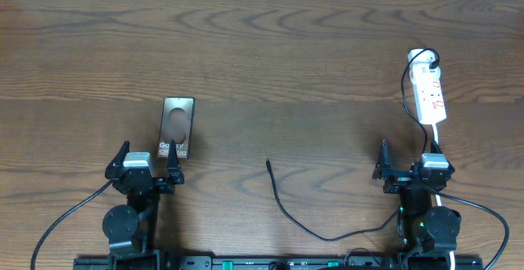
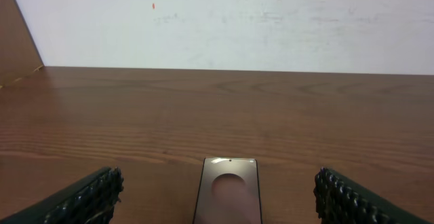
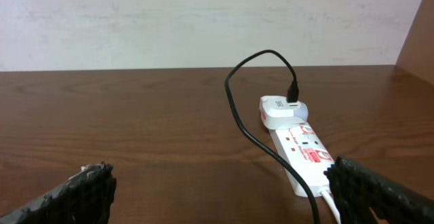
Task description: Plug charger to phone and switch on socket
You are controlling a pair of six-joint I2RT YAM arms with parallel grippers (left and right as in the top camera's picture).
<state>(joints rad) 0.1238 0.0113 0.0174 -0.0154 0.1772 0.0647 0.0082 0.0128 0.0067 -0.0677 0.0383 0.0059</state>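
overhead: phone [image 1: 176,128] at 1 o'clock just off left gripper [image 1: 148,159], long axis 12-6. charger [image 1: 282,204] tip lies loose between arms. socket [image 1: 428,94] at 12 of right gripper [image 1: 408,165]. both spread wide, empty.
left wrist: phone's near end cut off.
right wrist: socket switch unreadable.

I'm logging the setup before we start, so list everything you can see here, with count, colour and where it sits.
phone: one, brownish-grey, flat on the left, just ahead of the left hand
charger: one, black cable, plug tip lying free mid-table, not in the phone
socket: one, white with red markings, far right
adapter: one, white, plugged into the socket's far end, black cable attached
table: one, dark brown wood
wall: one, white, behind the table
left hand: one, black, open, near left
right hand: one, black, open, near right
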